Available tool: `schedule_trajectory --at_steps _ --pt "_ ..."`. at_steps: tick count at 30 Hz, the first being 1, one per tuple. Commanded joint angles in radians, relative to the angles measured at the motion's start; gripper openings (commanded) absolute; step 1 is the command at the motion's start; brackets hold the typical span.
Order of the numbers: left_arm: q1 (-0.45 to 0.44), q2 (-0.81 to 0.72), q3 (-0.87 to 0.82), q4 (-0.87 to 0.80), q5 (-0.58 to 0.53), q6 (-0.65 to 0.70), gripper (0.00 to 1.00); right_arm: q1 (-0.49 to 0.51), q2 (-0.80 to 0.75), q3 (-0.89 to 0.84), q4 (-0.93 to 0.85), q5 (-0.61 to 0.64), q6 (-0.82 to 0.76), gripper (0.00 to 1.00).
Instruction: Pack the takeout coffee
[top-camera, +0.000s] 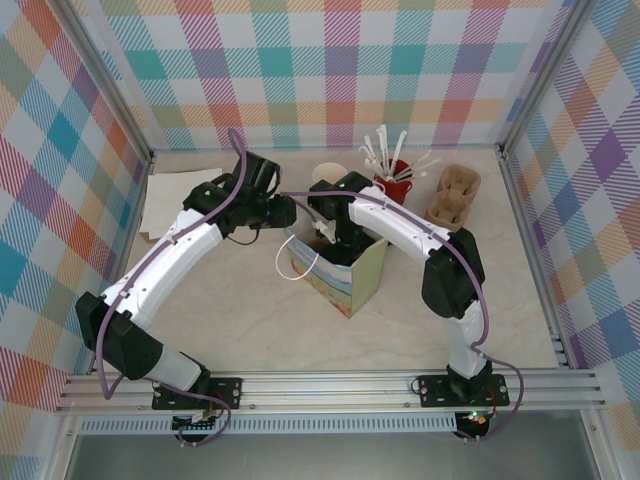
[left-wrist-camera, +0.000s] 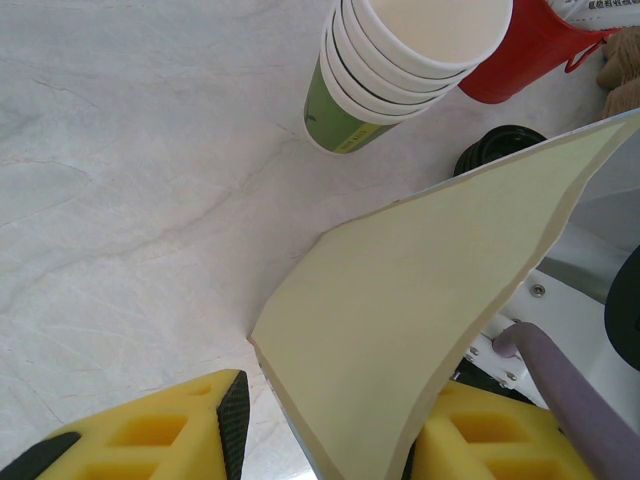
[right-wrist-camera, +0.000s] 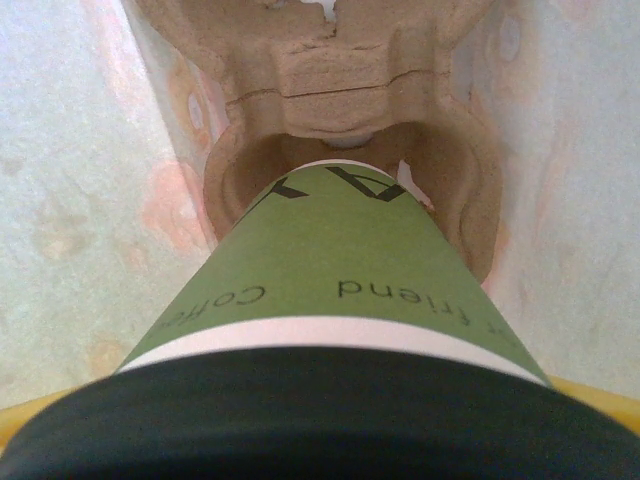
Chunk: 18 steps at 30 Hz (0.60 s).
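Takeout coffee (right-wrist-camera: 340, 270) sitting inside paper bag (top-camera: 345, 285), base in pulp carrier (right-wrist-camera: 340, 80) socket. Right fingers (right-wrist-camera: 612, 396) clasping it at black lid, spread wide. Left fingers (left-wrist-camera: 150, 435) straddling bag's cream wall, part-spread, one pad showing gap to paper. Stacked cups (left-wrist-camera: 400, 70), red cup (left-wrist-camera: 520, 50) standing behind on counter (left-wrist-camera: 130, 200).

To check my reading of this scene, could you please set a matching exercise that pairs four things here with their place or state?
Things:
1. takeout coffee
2. red cup
3. stack of paper cups
4. paper bag

Descriptions:
A. holds white stirrers
B. upright, with a colourful printed front
C. inside the bag, its base at a pulp carrier
D. nested, lidless, next to the red cup

Pairs: 1-C; 2-A; 3-D; 4-B
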Motion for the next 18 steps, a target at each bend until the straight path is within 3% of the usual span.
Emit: schedule_trajectory --at_steps 1,18 --pt "0.008 0.005 0.009 -0.007 0.003 -0.002 0.42 -0.007 0.013 -0.002 -0.051 0.007 -0.017 0.68" --pt "0.008 0.008 0.010 -0.006 0.005 -0.001 0.43 -0.007 0.012 0.005 -0.072 0.011 -0.013 0.69"
